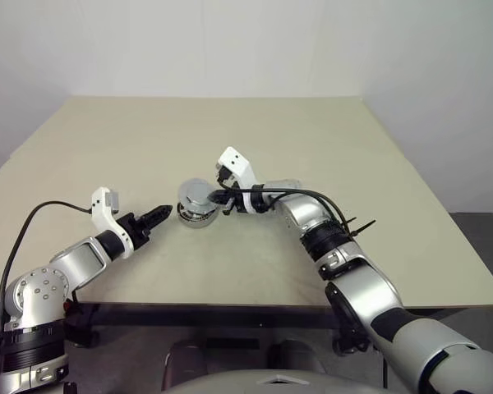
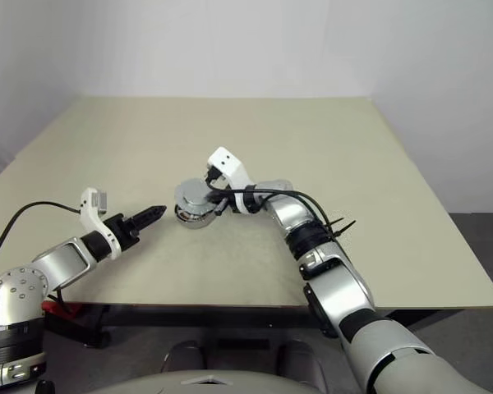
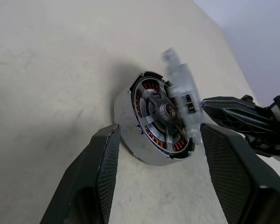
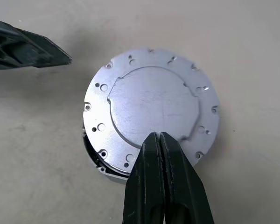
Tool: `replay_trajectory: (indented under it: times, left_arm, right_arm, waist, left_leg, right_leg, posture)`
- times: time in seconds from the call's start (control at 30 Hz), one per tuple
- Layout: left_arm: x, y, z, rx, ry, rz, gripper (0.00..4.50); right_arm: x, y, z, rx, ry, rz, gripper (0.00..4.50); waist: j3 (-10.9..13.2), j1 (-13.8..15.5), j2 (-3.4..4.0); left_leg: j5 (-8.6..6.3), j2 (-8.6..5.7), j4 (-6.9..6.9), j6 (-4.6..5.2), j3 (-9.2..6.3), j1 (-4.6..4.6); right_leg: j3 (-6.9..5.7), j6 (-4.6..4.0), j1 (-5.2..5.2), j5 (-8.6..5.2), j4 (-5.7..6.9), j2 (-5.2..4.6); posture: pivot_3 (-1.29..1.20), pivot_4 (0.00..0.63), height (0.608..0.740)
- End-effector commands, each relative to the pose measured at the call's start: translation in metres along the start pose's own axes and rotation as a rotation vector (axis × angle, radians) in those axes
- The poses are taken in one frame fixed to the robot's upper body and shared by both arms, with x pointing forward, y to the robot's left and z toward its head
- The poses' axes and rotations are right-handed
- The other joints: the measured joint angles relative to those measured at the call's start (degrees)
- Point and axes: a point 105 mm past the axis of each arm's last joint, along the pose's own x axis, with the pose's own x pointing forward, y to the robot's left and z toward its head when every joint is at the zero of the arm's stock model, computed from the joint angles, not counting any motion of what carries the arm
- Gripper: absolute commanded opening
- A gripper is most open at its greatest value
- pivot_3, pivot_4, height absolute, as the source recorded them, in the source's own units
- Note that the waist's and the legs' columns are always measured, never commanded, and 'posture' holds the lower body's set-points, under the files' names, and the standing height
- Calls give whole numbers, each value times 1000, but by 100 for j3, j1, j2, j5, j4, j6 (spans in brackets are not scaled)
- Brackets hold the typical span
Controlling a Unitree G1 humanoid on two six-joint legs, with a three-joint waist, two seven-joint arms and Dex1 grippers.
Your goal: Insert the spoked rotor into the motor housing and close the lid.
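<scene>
The motor housing [image 3: 129, 136] stands on the table, its copper windings showing around a pale hub. The shiny spoked rotor [image 3: 155, 125] sits inside it. The lid [image 4: 151, 109], plain grey face towards the right wrist camera, hangs tilted over the housing's top. My right gripper [image 4: 157, 135] is shut at the lid's raised middle. A sliver of the housing [image 4: 96, 164] peeks out under the lid. My left gripper [image 1: 161, 214] is open just left of the housing [image 1: 195, 215], pointing at it, with its fingers [image 3: 100, 158] short of the metal wall.
The beige table [image 1: 312, 148] stretches wide behind and to both sides of the parts. A black cable [image 1: 33, 217] trails from the left wrist off the table's near left edge.
</scene>
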Motion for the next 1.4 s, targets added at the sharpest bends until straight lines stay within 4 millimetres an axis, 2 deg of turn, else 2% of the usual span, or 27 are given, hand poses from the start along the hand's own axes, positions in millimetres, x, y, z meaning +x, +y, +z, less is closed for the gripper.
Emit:
replay_trajectory:
  times: [0.03, 0.23, 0.47, 0.57, 0.83, 0.93, 1.1, 1.27, 1.4]
  left_arm:
    - [-2, -7, 9, 35, -34, -17, 2886]
    - [0, -11, 5, 34, -22, -38, 2886]
    - [-1, -12, 1, 42, -22, -55, 2886]
    - [-2, -11, 0, 39, -25, -59, 2886]
    - [-9, -8, -5, 90, -9, -81, 2886]
    - [-14, -7, -3, 150, 2, -81, 2886]
    - [-16, -6, 3, 272, -13, -72, 2886]
    - [-12, -11, 8, 337, -36, -92, 2886]
    - [-11, -11, 9, 348, -42, -96, 2886]
  right_arm:
    - [5, 0, 10, -16, -25, -11, 16]
    - [19, 13, -2, 12, -4, 9, 16]
    - [21, 9, -15, 22, 26, -14, 16]
    - [18, 7, -10, 16, 11, -7, 16]
    - [10, 14, 8, -31, -71, 52, 16]
    - [4, 17, 27, -33, -203, 73, 16]
    - [-5, 21, 49, -19, -333, 124, 16]
    - [-3, 22, 51, -39, -355, 118, 1095]
    - [4, 12, 36, -23, -317, 36, 2398]
  waist:
    - [0, 0, 0]
    - [0, -3, 0]
    - [0, -2, 2]
    - [0, -1, 2]
    - [0, 1, 2]
    - [1, 1, 2]
    - [4, 1, 5]
    - [4, 1, 6]
    - [4, -2, 6]
  left_leg:
    - [0, 0, 0, 0, 0, 1]
    - [-1, 0, -1, 2, 0, 6]
    - [-2, 0, -1, 3, 0, 20]
    - [-2, 0, -1, 2, 0, 21]
    - [-2, 0, -5, 3, -1, 15]
    - [-4, 1, -13, 5, -1, 10]
    - [-5, 1, -14, 7, 0, 8]
    - [-4, 1, -14, 6, 0, 10]
    - [-4, 1, -16, 6, 0, 10]
  right_leg:
    - [0, 0, 2, 0, -1, 0]
    - [0, 0, 6, 0, -1, 0]
    - [0, 6, 19, -4, -1, -1]
    - [0, 35, 20, -20, 0, 0]
    - [0, 35, 19, -21, -8, 0]
    - [-1, 4, 14, -3, -12, 0]
    - [-2, 2, 9, -2, -15, 0]
    - [-2, 4, 11, -3, -14, 0]
    - [-2, 3, 10, -3, -14, 0]
  posture:
    - [0, 0, 740]
    - [0, 0, 740]
    - [0, 0, 740]
    - [0, 0, 740]
    - [0, 0, 740]
    - [0, 0, 740]
    - [0, 0, 740]
    - [0, 0, 740]
    - [0, 0, 740]
